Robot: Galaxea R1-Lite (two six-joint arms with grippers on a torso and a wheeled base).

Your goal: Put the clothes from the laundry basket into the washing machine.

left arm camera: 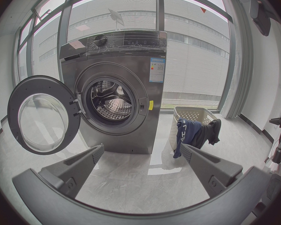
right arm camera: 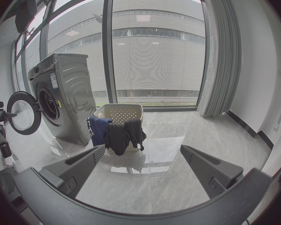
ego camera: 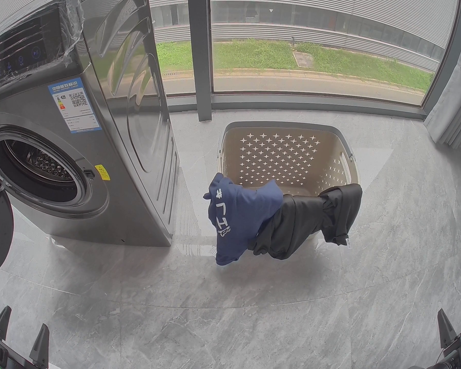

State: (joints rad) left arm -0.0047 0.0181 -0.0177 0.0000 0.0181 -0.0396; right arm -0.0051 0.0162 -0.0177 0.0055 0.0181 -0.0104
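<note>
Left gripper [left arm camera: 141, 147] and right gripper [right arm camera: 142, 147] are hovering above the floor [ego camera: 241, 308], fingers apart, gripping nothing. 2 items, blue garment [ego camera: 238, 216] and black garment [ego camera: 302, 219], are hanging over the laundry basket [ego camera: 287, 129] rim beside the washing machine [ego camera: 128, 129], its door [left arm camera: 40, 114] standing open.

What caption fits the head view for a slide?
Open washing machine beside laundry basket; blue garment, black garment draped over its rim; left tool, right tool open.
</note>
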